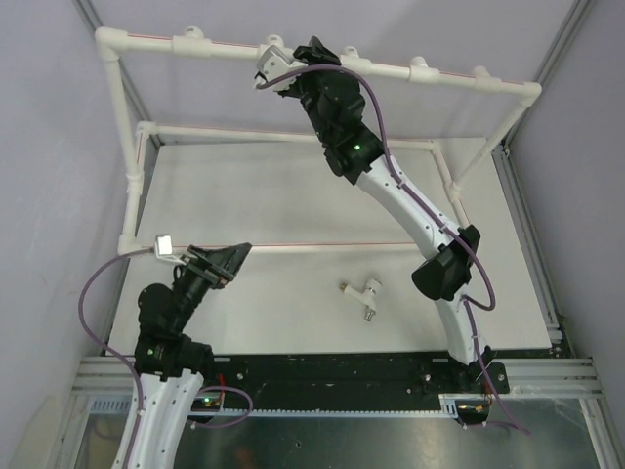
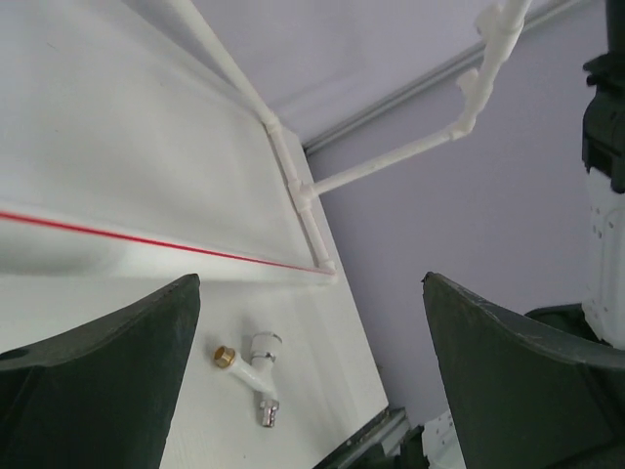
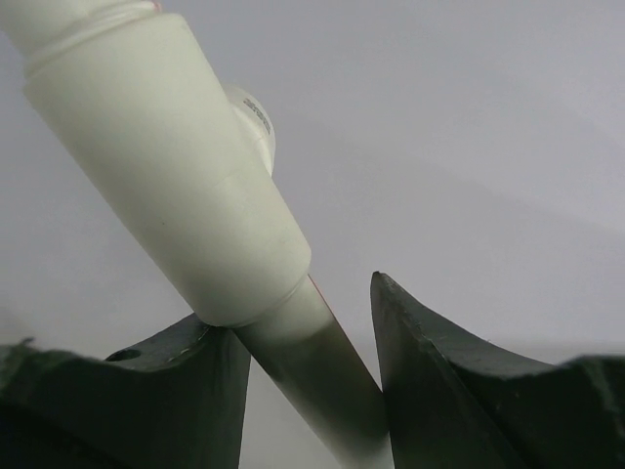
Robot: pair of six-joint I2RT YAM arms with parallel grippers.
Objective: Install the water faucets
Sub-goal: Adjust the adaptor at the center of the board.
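Left tool (image 2: 311,283) gaping | right tool (image 3: 293,303) astride pipe (image 3: 312,376), grip unclear | faucet (image 1: 363,296) on white table (image 1: 293,195) | lilac walls (image 1: 39,147)

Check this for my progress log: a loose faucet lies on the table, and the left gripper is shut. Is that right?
Not quite. The left gripper is open, not shut: the left wrist view shows its fingers standing wide apart with nothing between them. The rest holds: a loose faucet lies on the table.
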